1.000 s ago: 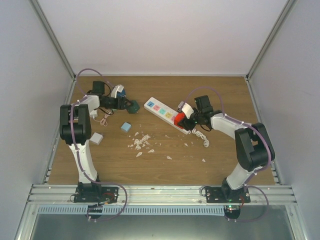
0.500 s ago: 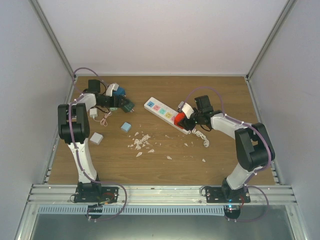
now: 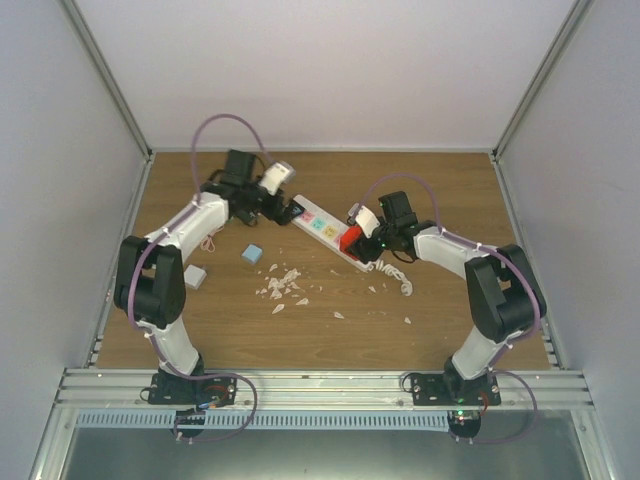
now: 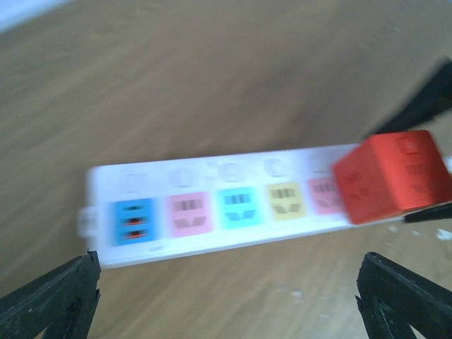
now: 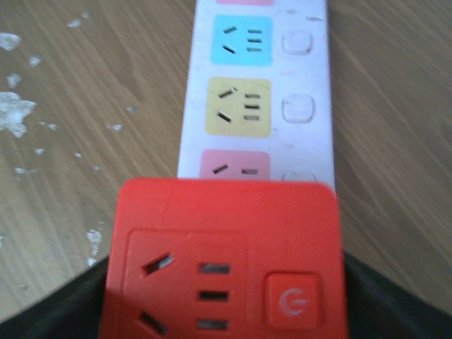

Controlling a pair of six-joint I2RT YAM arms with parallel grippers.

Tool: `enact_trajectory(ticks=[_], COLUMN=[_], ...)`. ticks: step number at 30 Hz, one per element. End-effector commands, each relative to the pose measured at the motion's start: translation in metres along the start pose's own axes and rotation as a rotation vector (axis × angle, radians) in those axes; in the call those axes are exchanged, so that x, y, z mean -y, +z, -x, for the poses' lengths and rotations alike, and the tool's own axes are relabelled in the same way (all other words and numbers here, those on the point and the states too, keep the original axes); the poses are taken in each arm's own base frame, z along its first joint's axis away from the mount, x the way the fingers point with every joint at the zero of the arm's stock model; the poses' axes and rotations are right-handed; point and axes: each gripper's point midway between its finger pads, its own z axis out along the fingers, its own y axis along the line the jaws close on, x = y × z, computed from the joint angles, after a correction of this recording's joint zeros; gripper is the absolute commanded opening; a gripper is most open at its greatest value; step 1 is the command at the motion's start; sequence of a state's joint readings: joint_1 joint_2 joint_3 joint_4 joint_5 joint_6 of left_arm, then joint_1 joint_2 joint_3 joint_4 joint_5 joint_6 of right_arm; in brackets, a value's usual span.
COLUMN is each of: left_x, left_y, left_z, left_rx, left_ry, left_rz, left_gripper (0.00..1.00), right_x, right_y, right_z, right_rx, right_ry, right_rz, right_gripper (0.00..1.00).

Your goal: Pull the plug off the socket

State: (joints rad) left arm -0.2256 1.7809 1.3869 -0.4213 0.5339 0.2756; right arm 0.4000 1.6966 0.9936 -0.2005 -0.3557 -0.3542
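Here, left pincer [image 4: 227,272] released, right pincer [image 5: 226,289] grasping red plug [image 5: 212,219], power-symbol button [image 5: 291,302], on socket [image 5: 311,70].

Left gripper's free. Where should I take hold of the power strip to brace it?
Take the power strip at its bare end by the blue outlet, jaws across the narrow width, coming from above. Its long sides are straight and parallel, it lies flat, and that end is farthest from the red plug, where the right gripper is.
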Motion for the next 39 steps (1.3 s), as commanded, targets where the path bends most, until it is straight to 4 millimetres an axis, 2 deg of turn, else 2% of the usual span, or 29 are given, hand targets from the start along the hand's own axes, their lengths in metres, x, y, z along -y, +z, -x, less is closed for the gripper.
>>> enact_trajectory(ticks=[1,4,8,12,20,26,31,35,39], left_x=[0.045,0.071,0.101,0.131,0.17,0.173,0.164,0.16,0.155], left_y=[0.019,0.025,0.033,0.049,0.088,0.108,0.125,0.132,0.126], left_z=[-0.009,-0.005,0.0,-0.005,-0.014,-0.012,-0.012,-0.014,-0.014], left_rx=[-0.034,-0.028,-0.02,-0.032,-0.065,-0.062,-0.077,-0.089,-0.089], left_ry=[0.094,0.112,0.154,0.193,0.227,0.238,0.232,0.24,0.242], left_rz=[0.008,-0.006,0.0,0.014,0.004,0.049,0.1,0.104,0.083], left_gripper=[0.99,0.99,0.99,0.99,0.99,0.99,0.97,0.85,0.7], right_x=[-0.015,-0.01,-0.003,0.001,0.003,0.005,0.006,0.015,0.021], right_y=[-0.01,-0.025,-0.04,-0.043,-0.043,-0.037,-0.028,-0.018,-0.011], right_z=[0.028,0.025,0.01,-0.013,-0.024,-0.034,-0.043,-0.051,-0.054], right_rx=[0.102,0.14,0.156,0.132,0.154,0.152,0.139,0.101,0.082], right_ry=[0.001,-0.011,-0.036,-0.023,0.033,0.041,0.038,0.061,0.063], right_rz=[0.066,0.026,-0.025,-0.044,-0.025,-0.038,-0.039,-0.072,-0.084], right_gripper=[0.83,0.99,1.0,1.0,1.0,1.0,1.0,0.99,0.96])
